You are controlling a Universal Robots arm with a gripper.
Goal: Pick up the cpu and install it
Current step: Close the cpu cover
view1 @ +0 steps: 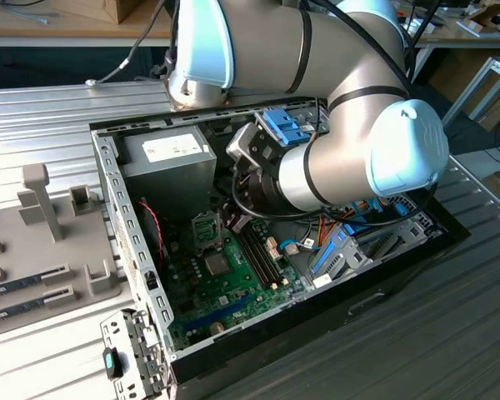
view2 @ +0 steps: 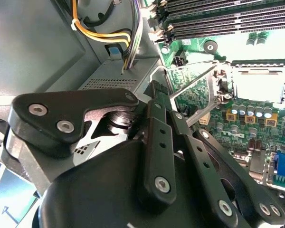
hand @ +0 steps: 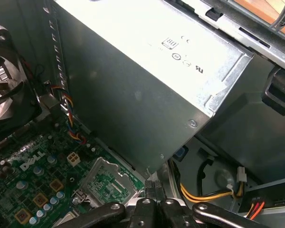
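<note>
In the exterior view a flat grey square (view1: 217, 265) lies in the open socket on the green motherboard (view1: 202, 287); it looks like the cpu. The socket (view2: 261, 83) is washed out by glare in the second wrist view, so I cannot confirm the chip there. The hinged metal frame (view1: 207, 227) (view2: 195, 90) (hand: 107, 183) stands raised beside the socket. My gripper (view2: 154, 87) (hand: 150, 189) hangs inside the case just above that frame, next to the power-supply box. It is shut, and nothing shows between the fingertips.
The grey power-supply box (view1: 168, 158) (hand: 147, 71) rises close beside the gripper. Memory slots (view2: 218, 14), a cooling fan (hand: 4, 90) and yellow-orange cables (hand: 204, 194) crowd the case. A grey fixture tray (view1: 33, 250) with memory sticks sits at the exterior view's left.
</note>
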